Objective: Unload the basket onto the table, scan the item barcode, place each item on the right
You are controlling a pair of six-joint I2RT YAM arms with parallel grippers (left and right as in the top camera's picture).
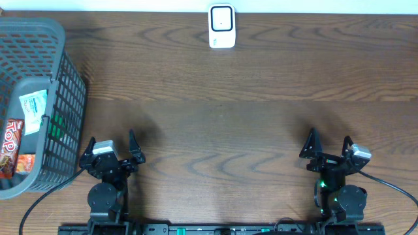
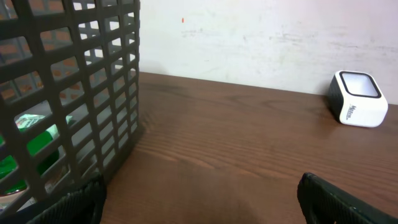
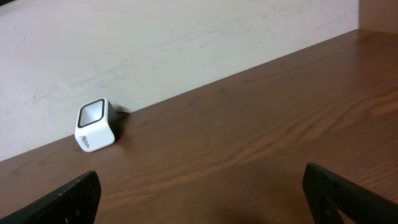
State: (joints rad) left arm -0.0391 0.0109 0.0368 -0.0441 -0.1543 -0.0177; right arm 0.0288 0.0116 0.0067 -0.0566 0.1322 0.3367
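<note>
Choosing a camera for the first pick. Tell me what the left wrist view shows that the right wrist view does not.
Only the left wrist view: the basket close on the left, with a green packet visible through its mesh.
Only the right wrist view: the bare stretch of table to the right of the scanner.
Both: the scanner standing by the wall, the wooden table, and each arm's own jaws wide open at the bottom corners.
</note>
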